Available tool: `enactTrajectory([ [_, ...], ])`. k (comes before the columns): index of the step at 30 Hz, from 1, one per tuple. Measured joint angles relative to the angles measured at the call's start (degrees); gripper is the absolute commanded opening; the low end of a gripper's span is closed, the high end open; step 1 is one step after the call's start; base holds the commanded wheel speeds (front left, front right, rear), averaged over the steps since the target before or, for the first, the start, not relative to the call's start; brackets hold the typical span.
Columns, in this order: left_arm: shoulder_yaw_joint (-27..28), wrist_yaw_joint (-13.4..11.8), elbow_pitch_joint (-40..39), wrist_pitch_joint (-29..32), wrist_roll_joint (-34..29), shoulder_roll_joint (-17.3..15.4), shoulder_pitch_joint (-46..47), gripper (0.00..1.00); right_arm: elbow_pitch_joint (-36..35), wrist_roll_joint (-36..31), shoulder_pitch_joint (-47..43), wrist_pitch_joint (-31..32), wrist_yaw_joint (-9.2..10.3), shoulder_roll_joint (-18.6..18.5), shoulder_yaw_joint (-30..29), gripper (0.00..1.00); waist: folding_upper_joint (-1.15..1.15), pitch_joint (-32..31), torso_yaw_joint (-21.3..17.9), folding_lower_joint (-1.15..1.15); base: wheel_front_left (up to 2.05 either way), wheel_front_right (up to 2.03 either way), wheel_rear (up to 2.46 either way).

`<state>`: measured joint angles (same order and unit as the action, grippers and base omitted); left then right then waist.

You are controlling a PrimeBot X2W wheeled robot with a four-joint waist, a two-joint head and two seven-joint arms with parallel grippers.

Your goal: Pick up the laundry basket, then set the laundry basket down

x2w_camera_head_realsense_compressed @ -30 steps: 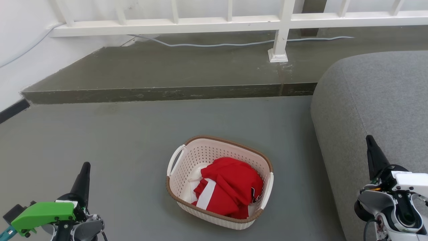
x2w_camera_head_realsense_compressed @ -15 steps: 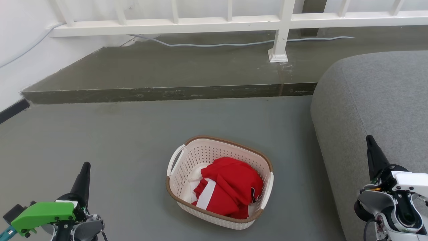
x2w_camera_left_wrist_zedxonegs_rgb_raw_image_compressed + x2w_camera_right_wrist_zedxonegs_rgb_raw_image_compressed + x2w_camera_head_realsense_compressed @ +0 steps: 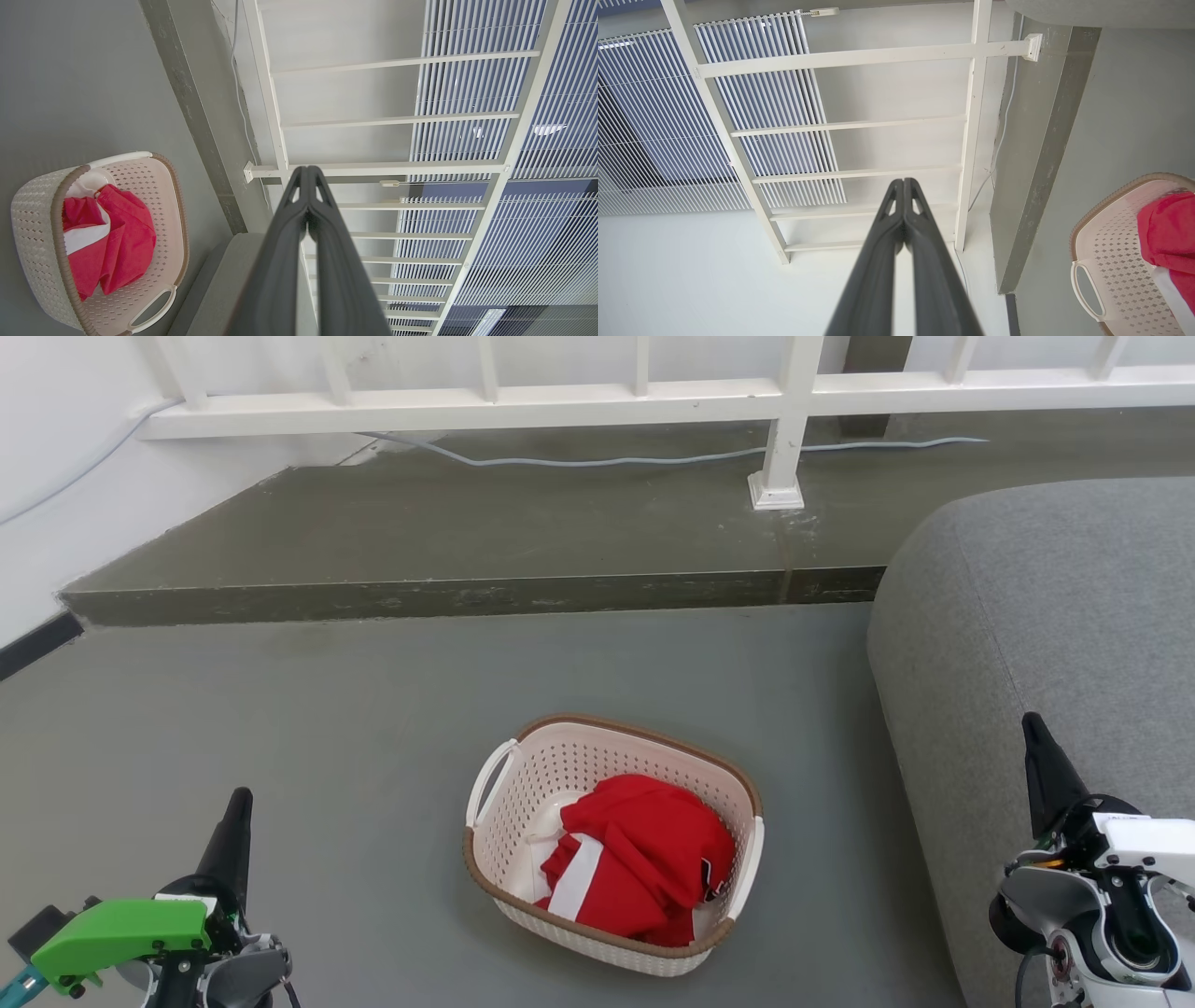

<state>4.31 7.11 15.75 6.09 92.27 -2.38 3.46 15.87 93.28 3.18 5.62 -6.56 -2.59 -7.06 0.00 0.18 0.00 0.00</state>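
Two grippers sit nearest, low in the head view, and neither has anything in it. The left gripper [image 3: 239, 800] points up from the lower left corner, the right gripper [image 3: 1033, 728] from the lower right. In each wrist view the two dark fingers are pressed together along their length with the tips touching, so both claws are clenched on nothing. Both are well apart from the work.

Between them, a little farther out, the laundry basket [image 3: 560, 761] stands upright on the grey floor [image 3: 327, 728], turned somewhat askew to the robot. A crumpled red garment [image 3: 644, 859] with a white stripe lies inside, below the brown rim. The basket's left handle [image 3: 489, 782] faces the robot's left side. Its right handle [image 3: 752, 866] faces the robot's right, toward the grey sofa [image 3: 1046, 616], which is near the basket but not touching it.

Beyond the basket the floor runs to a low dark step [image 3: 467, 588]. On top of it a pale cable [image 3: 607, 458] trails along the foot of a white railing [image 3: 560, 406].

By my reading the task is at its very start. The basket rests on the floor, untouched, so the pick-up is not yet begun and the set-down is wholly left. Likely both claws must open and the arms reach down and inward, one to each handle, before any lift.
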Motion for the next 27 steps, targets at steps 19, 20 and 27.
enactTrajectory([
  [19,0.02,0.00,0.00,0.00,-0.01,0.00,0.00,0.00,0.00,-0.01,0.00,0.01,0.00,0.00,-0.01,0.00,0.00,0.00,0.00,0.00,0.00,0.00,0.00],
  [20,0.02,0.00,0.00,0.00,-0.01,0.00,0.00,0.00,0.00,-0.01,0.00,0.01,0.00,0.01,-0.01,0.00,0.00,0.00,0.00,0.00,0.00,0.00,0.00],
  [27,0.02,0.00,0.00,0.00,-0.01,0.01,0.00,0.00,0.00,-0.01,0.00,0.07,0.00,0.01,-0.02,0.00,0.00,0.00,0.00,0.00,0.00,0.00,0.00],
])
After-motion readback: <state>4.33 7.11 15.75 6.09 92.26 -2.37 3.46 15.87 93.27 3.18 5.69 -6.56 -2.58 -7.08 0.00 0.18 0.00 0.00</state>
